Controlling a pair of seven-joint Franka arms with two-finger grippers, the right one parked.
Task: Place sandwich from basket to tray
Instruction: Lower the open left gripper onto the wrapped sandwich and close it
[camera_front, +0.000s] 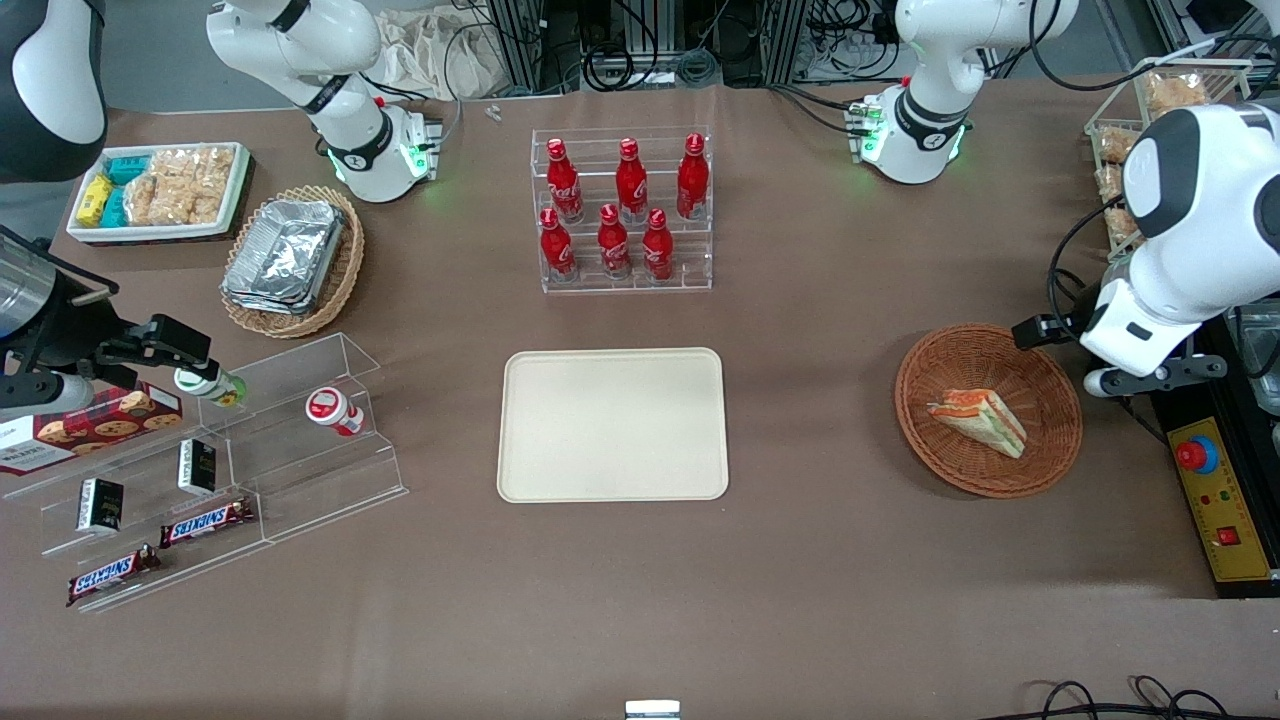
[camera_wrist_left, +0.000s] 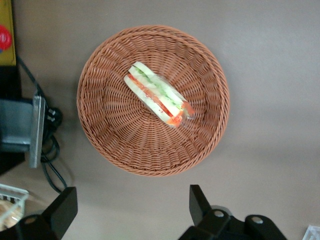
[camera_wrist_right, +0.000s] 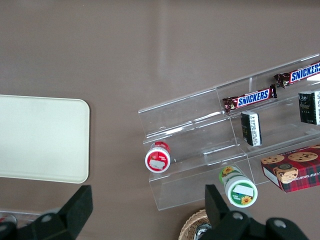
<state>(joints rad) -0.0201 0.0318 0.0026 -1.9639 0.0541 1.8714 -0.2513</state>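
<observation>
**Sandwich lies in the wicker basket, open claw above the basket's rim**

The sandwich (camera_front: 982, 419) is a triangular wedge of pale bread with orange-red and green layers, wrapped in clear film. It lies on its side in the middle of the basket (camera_front: 1050, 445), a round, shallow, reddish-brown woven bowl standing toward the working arm's end of the bench (camera_front: 820, 580).

The claw (camera_wrist_left: 131, 212) hangs above the bench just outside the basket's rim. Its two dark fingers (camera_wrist_left: 198, 202) are spread wide apart, and they hold and touch nothing. In the front view the white arm body covers the claw, at about 2 o'clock from the basket.

The tray (camera_front: 612, 424) is a flat cream-beige rectangle of plastic with rounded corners and a low rim. It lies in the middle of the bench, well apart from the basket, at about 9 o'clock from it in the front view.

At 12 o'clock from the tray stands a clear stepped rack with six red bottles (camera_front: 617, 208) carrying white script. Toward the parked arm's end there is a clear acrylic stepped shelf (camera_front: 300, 440) with two bars marked "SNICKERS" (camera_front: 206, 522), small dark boxes and a red box of cookies (camera_front: 95, 425). The bench has a plain brown cover.
</observation>
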